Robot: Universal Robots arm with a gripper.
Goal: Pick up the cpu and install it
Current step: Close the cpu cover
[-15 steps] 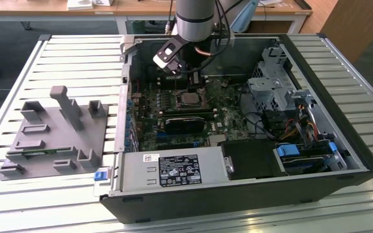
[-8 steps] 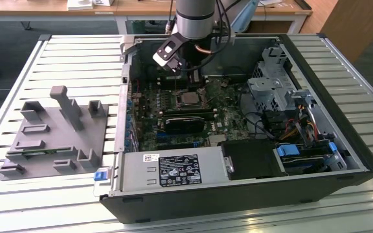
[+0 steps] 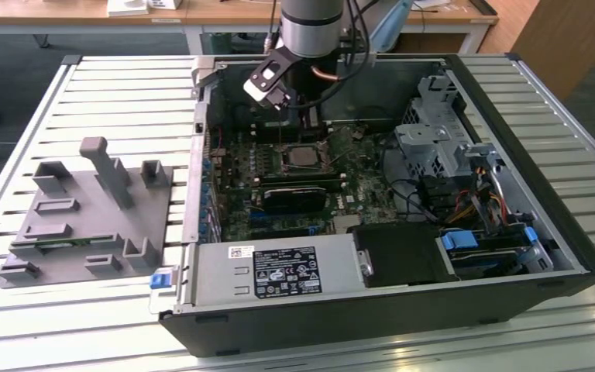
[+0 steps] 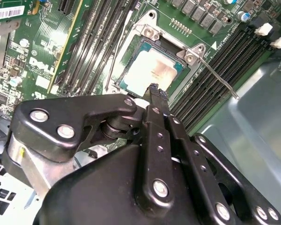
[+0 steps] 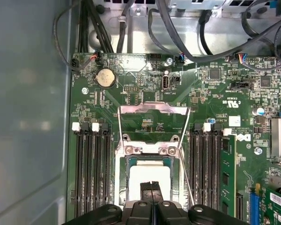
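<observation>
The cpu (image 5: 150,172) lies flat in its socket (image 5: 147,161), directly under the pincer (image 5: 152,186). The pincer's fingers are pressed together and grip nothing, with the tips at or just above the metal top. Beyond the tips the retention frame (image 5: 152,123) stands open, so seating looks done and locking does not. Drawing clear calls for a straight lift that doesn't nudge the chip.

Bright, even light is falling on the slatted table (image 3: 122,93), the computer case (image 3: 380,322) interior is lying in shadow, and glare is whitening the cpu (image 4: 147,70) and nearby motherboard (image 4: 37,65) in the second wrist view
</observation>
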